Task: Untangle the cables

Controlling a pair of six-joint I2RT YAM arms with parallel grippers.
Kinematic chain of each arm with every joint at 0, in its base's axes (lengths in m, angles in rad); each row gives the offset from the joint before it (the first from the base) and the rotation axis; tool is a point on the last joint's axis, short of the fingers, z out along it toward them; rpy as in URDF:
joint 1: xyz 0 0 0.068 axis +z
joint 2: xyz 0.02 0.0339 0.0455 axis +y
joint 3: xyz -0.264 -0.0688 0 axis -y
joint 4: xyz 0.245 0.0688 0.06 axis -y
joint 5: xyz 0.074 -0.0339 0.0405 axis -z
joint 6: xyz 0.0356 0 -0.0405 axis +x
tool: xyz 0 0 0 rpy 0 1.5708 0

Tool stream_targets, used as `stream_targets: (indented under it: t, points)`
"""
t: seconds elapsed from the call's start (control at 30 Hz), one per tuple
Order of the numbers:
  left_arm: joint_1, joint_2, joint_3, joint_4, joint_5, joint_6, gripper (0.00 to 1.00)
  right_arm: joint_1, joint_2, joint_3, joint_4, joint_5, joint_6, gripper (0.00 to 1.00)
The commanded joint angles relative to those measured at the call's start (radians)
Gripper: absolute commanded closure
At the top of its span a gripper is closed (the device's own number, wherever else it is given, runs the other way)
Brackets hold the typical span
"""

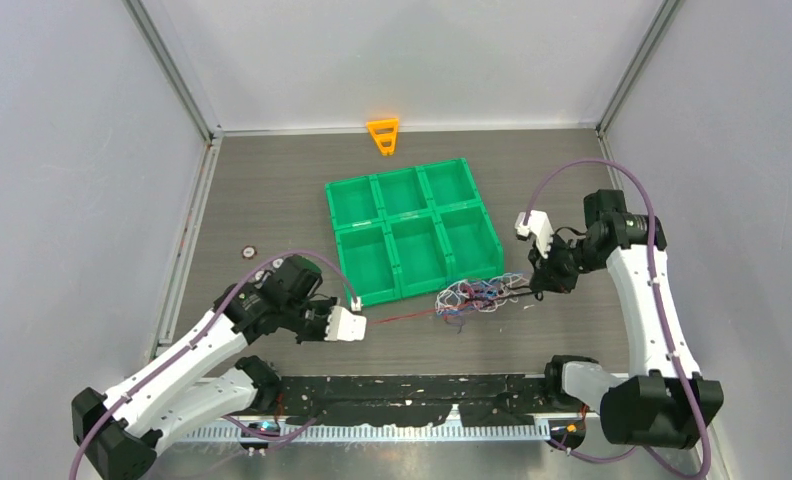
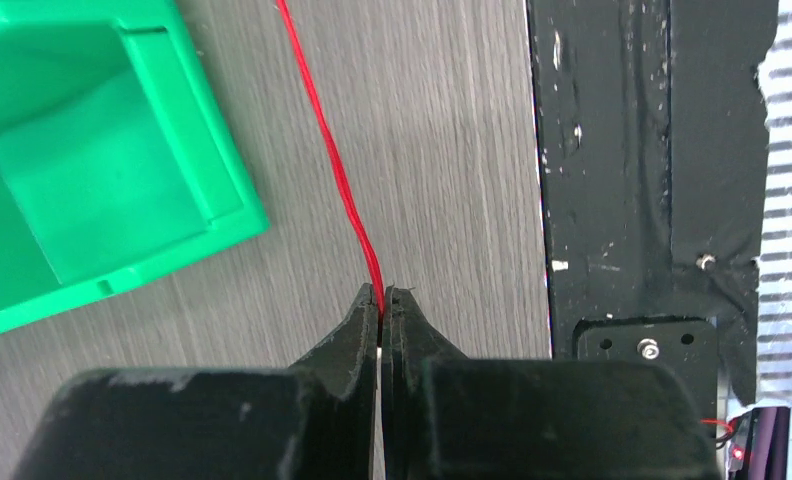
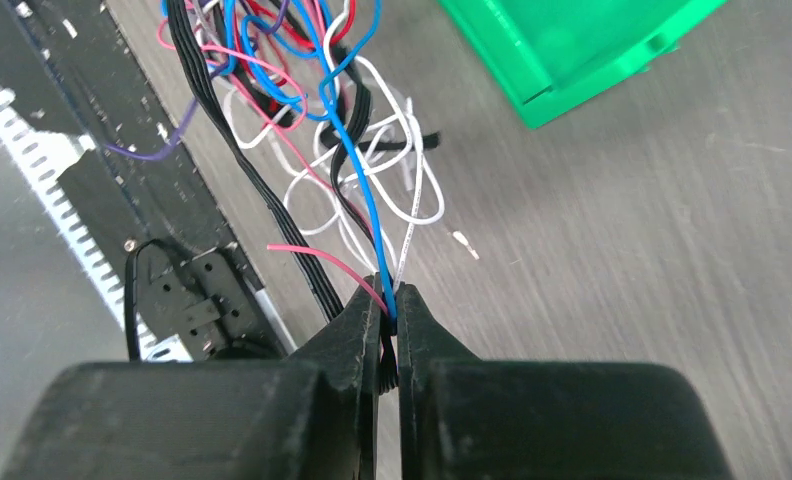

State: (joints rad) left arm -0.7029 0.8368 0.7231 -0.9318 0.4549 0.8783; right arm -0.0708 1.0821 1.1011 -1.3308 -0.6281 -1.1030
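Grey wood-grain table [image 1: 272,200] fills the middle of the overhead view. Green tray [image 1: 413,217], six compartments in two rows of three, sits at frame centre, turned slightly askew. Orange triangular piece [image 1: 383,135] lies above the tray, at the table's far edge, apart from it. Small round dark-rimmed disc [image 1: 249,252] at centre left, well apart from the tray. Black scuffed strip [image 1: 422,400] runs along the bottom, with a white slotted rail [image 1: 372,432] just below it. Pale walls on three sides.

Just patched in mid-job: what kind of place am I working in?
Likely a robot lab test cell: plain walls on metal framing enclose the table, with a green compartment tray and a tangle of thin cables.
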Motion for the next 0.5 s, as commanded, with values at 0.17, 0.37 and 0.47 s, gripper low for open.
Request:
stream_targets:
  t: [0.17,0.37,0.47]
  points:
    - [0.007,0.008,-0.025,0.021,-0.041,0.009,1.0,0.037,0.048,0.002,-0.071,-0.028,-0.089,0.95]
    - [-0.024,0.051,0.072,0.196,0.11,-0.262,0.33,0.272,-0.023,-0.092,0.148,-0.093,0.12,0.94]
    - [-0.049,0.063,0.081,0.366,0.147,-0.432,0.01,0.334,-0.063,-0.1,0.266,-0.155,0.211,0.95]
